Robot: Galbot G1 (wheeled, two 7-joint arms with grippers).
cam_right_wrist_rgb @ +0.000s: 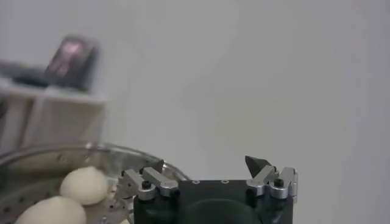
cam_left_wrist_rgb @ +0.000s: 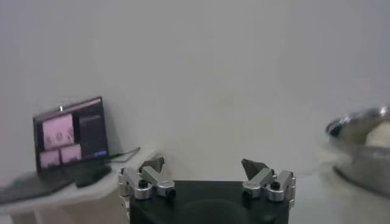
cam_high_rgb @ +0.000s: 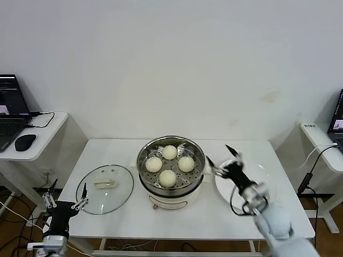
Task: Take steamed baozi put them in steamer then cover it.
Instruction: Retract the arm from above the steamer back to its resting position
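Note:
The steamer, a shiny steel pot on a cream base, stands mid-table with several white baozi on its perforated tray. The cover, a clear glass lid with a cream handle, lies flat on the table left of the steamer. My right gripper hovers open and empty just off the steamer's right rim. In the right wrist view, the right gripper has baozi and the steamer rim beside it. My left gripper waits open, raised at the table's front left corner; the left wrist view shows the left gripper empty, with the steamer far off.
A flat white plate lies under my right arm, right of the steamer. Side tables flank the work table; the left one holds a laptop and mouse. Cables hang at the right side table.

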